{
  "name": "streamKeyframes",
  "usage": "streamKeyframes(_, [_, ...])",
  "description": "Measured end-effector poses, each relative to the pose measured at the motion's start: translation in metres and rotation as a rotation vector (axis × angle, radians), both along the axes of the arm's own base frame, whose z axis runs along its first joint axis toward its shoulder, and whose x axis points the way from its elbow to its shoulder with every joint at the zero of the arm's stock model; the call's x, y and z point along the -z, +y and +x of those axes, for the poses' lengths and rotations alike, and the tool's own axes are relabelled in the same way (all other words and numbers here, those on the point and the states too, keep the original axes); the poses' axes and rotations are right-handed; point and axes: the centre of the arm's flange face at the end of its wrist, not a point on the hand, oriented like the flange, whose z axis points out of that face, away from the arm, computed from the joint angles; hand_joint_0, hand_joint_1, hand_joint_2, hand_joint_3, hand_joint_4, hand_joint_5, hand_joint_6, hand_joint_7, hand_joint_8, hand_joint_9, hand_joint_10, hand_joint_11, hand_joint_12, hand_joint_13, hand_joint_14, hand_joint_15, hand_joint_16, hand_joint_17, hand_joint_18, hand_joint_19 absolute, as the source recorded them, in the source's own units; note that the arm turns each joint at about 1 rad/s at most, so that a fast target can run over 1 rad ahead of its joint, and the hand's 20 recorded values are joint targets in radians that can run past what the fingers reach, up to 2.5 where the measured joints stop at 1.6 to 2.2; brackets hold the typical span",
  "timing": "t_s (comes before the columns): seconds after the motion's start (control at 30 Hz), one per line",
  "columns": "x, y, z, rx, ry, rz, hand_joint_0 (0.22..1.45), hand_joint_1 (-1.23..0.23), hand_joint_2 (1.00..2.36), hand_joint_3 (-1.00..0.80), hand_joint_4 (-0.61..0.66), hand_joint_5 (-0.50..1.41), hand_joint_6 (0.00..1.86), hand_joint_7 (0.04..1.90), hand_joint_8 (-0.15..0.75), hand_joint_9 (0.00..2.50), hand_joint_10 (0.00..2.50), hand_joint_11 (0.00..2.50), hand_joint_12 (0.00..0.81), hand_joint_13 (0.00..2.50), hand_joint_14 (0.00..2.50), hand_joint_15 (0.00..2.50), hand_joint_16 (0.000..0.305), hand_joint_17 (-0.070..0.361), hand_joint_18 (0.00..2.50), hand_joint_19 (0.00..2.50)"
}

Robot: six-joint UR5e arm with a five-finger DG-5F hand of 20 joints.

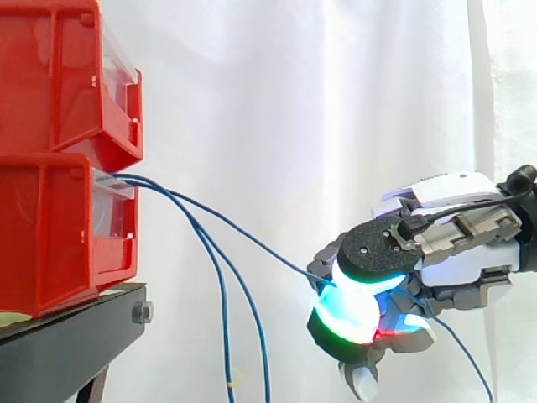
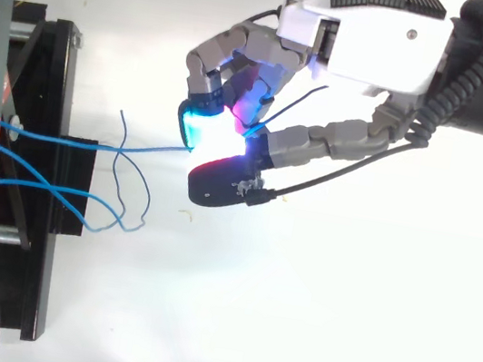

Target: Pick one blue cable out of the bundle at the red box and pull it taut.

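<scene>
A white curtain (image 1: 294,101) is hanging behind everything I am working at. Nearest to me, my robot hand (image 2: 363,49) is pinching one thin blue cable (image 1: 243,237) between its thumb and its glowing cyan and green fingertips (image 2: 194,123), with the fingers curling in around it. The cable's loose end is trailing down past my palm. From the pinch, the cable is running in an almost straight line up to the lower of two stacked red plastic bins (image 1: 50,235). Two other blue cables (image 1: 223,302) are drooping slack from that same bin. The bins are sitting on a black stand (image 1: 67,336).
</scene>
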Motion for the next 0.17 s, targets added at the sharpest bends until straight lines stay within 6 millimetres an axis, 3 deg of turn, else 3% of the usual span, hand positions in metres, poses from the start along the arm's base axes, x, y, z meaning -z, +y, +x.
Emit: streamKeyframes(0.17, [0.0, 0.0, 0.0, 0.0, 0.0, 0.0, 0.69, -0.8, 1.02, -0.14, 0.13, -0.16, 0.92, 1.35, 0.345, 1.09, 0.01, 1.4, 0.375, 0.69, 0.02, 0.54, 0.053, 0.119, 0.54, 0.41])
